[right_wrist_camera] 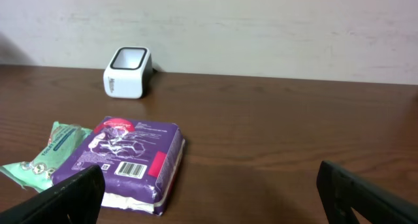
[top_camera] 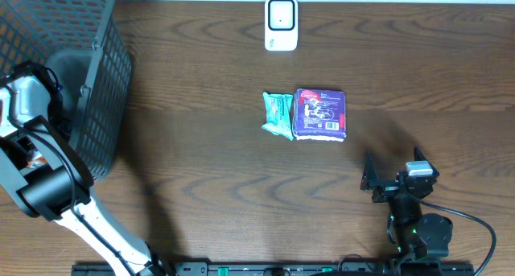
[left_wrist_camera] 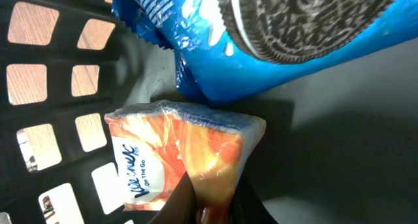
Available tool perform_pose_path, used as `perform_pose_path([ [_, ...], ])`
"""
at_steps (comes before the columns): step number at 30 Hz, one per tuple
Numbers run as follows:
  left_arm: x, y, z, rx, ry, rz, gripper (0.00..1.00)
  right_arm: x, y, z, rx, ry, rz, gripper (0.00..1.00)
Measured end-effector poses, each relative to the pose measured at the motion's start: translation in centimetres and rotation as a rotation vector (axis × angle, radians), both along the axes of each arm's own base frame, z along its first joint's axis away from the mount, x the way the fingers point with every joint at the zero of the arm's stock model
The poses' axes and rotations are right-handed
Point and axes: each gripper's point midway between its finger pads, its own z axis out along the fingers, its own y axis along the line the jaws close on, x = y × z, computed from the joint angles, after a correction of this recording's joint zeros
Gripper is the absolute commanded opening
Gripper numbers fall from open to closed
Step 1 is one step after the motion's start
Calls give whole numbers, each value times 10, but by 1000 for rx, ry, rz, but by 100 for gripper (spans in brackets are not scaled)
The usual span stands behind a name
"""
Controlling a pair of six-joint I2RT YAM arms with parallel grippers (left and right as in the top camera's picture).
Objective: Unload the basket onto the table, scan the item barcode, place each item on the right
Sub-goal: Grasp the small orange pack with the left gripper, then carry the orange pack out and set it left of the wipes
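**Dark wood table [top_camera: 201, 187], basket at left**

Inside the black basket [top_camera: 100, 91], the left gripper [left_wrist_camera: 210, 201] is clamped on an orange tissue pack [left_wrist_camera: 183, 149], with a blue cookie packet [left_wrist_camera: 274, 54] against it. Mid-table, a purple pack [top_camera: 320, 113] lies beside a green packet [top_camera: 278, 115], and a white scanner [top_camera: 281, 23] stands farther back. At near right, the right gripper [right_wrist_camera: 215, 194] has its jaws apart.

Overhead view. Bare wood is seen from the right gripper [top_camera: 392, 167] toward 12 o'clock. The line toward 11 o'clock is barred by the purple pack [top_camera: 320, 113], with the green packet [top_camera: 278, 115] just beside it at its 9 o'clock. In the basket [top_camera: 109, 83], the left gripper [left_wrist_camera: 212, 211] is hemmed in by mesh wall at 9 o'clock, and by the orange tissue pack [left_wrist_camera: 176, 152] and blue cookie bag [left_wrist_camera: 261, 61] at 12 o'clock. Bare grey surface is left at 3 o'clock.
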Motion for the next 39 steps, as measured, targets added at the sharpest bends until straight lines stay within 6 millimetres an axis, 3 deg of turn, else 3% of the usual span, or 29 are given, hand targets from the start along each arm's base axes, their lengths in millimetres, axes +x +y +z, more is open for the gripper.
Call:
perform_pose_path([
  [6,2,-10,5,-57,-36,8,7,0,0,0,0,0,0,99],
  [9,15,-16,28,-72,-147,5,7,0,0,0,0,0,0,99],
  [13,37,-24,97,-18,-381,-32,7,0,0,0,0,0,0,99],
  [17,61,-53,189,9,-692,-165,7,0,0,0,0,0,0,99],
  [21,75,-113,276,-33,-983,-382,7,0,0,0,0,0,0,99],
  [24,75,-166,320,-78,-1114,-551,7,0,0,0,0,0,0,99],
  [26,74,-204,338,-113,-1158,-682,7,0,0,0,0,0,0,99],
  [29,70,-266,349,-186,-1166,-916,8,0,0,0,0,0,0,99],
  [32,70,-320,343,-264,-1124,-1126,7,0,0,0,0,0,0,99],
  [35,73,-361,325,-336,-1062,-1276,8,0,0,0,0,0,0,99],
  [39,86,-402,281,-432,-924,-1388,8,0,0,0,0,0,0,99],
])
